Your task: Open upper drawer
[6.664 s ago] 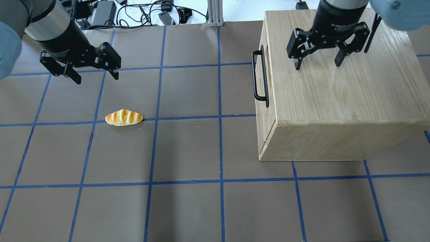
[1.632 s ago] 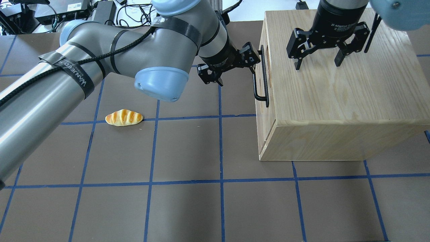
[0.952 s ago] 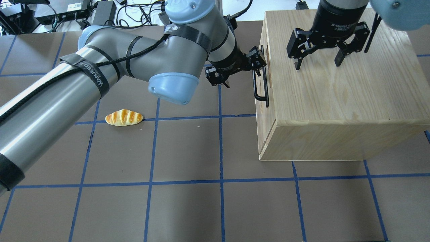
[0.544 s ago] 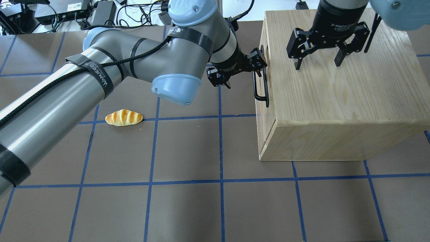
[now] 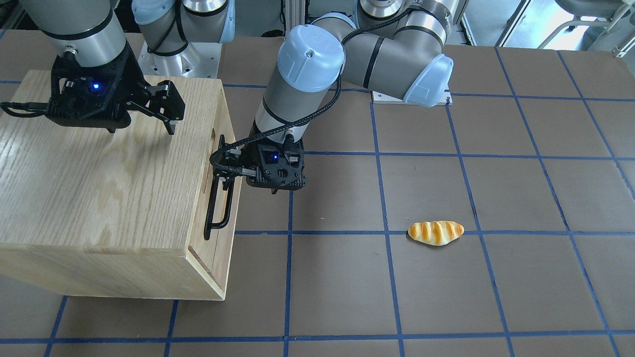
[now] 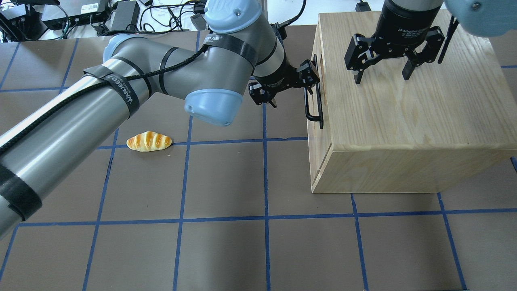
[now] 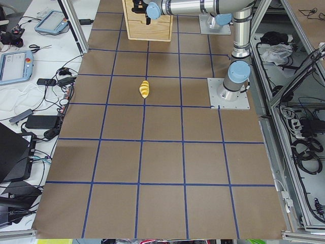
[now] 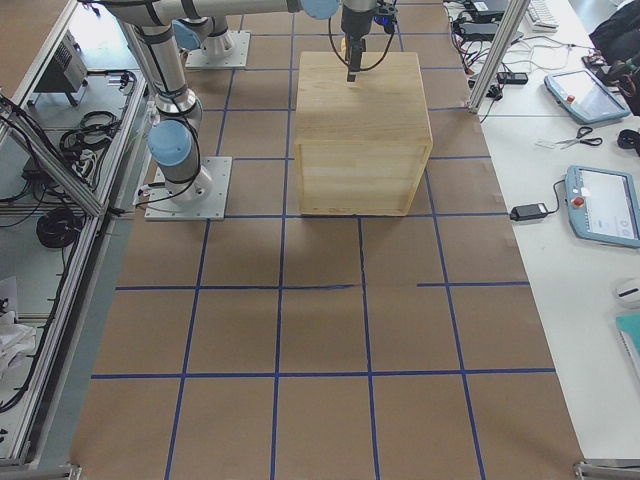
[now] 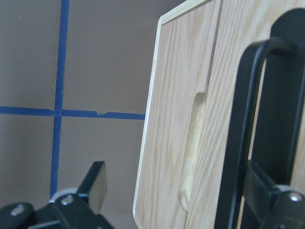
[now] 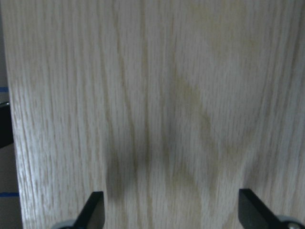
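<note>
The left tool (image 6: 291, 97) is spread wide at the far end of the handle (image 6: 306, 107). In the left wrist view the black bar stands between its two fingers, close to the one nearer the box (image 6: 404, 113) and well apart from the other. The tool is not pinched on the bar, and I cannot tell whether the nearer finger touches it. The right tool (image 6: 381, 79) hangs over the box top, also spread. Its own wrist view shows only wood grain between its fingertips, and contact with the wood cannot be judged.

The drawer (image 6: 323, 138) is pushed in, on the box face turned toward the left arm, with the slot (image 9: 193, 148) beside the handle. The box stands on the bench (image 6: 226, 182) on the robot's right side. A bun (image 6: 149, 141) lies on the bench well apart from it, to the left.

The overhead view shows the drawer face only at a steep slant, and the left tool covers the handle's far end. In the left wrist view the finger by the box is blurred and cut by the frame edge. From the right side view the box hides the drawer front. From the left side view both tools are too small to read.
</note>
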You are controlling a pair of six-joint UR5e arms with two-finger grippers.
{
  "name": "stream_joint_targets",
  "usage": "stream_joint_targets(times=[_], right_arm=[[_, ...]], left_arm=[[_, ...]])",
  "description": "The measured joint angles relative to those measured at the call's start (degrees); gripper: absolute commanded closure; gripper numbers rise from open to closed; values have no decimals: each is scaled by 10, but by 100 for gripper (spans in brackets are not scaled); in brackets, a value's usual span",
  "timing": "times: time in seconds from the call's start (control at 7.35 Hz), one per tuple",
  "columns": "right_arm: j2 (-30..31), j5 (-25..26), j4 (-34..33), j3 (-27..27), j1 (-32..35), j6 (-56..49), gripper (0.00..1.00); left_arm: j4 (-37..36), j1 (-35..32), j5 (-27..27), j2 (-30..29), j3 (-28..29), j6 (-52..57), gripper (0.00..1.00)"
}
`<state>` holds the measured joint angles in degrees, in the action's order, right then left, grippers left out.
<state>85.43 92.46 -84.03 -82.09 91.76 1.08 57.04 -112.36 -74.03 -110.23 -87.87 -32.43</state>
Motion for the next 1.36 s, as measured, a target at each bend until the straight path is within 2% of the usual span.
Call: stream_joint_targets(times=[1.36], right_arm=[[0, 0, 0, 0, 0, 0, 0]], left_arm=[[1, 8, -31, 8, 2, 19, 0]])
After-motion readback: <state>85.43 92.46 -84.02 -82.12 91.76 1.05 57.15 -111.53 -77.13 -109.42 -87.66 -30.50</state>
